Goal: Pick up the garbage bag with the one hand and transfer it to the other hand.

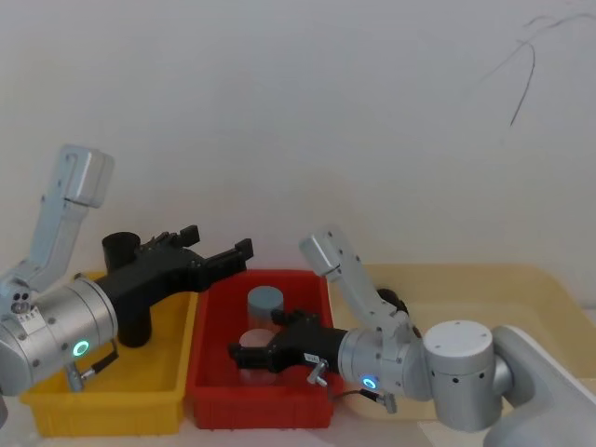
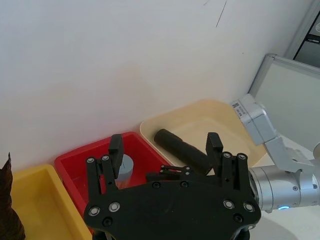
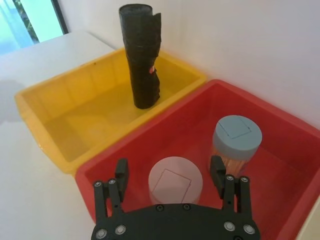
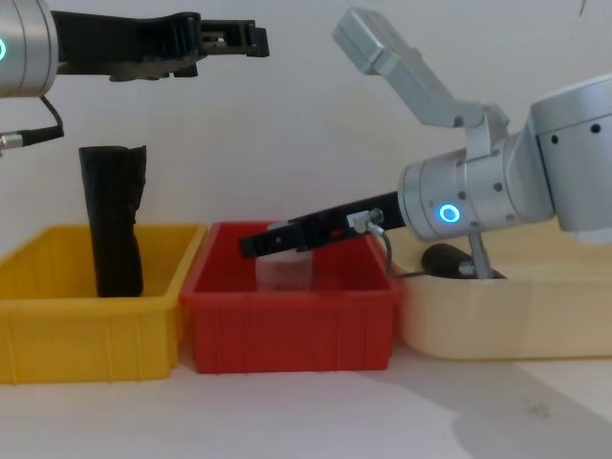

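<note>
garbage bag (image 2: 182,148) stands in yellow bin. left gripper (image 1: 220,250) spread wide, empty, raised over yellow bin (image 1: 102,400); right gripper (image 3: 170,172) spread wide, empty, over red bin (image 3: 280,150).

The garbage bag (image 2: 182,149) is seen as a thick black crinkly roll with a loose flap, standing upright in the yellow bin (image 2: 200,116). From the chest view most of it can be made out above the bin's rim. It's not being gripped by anything.
</note>
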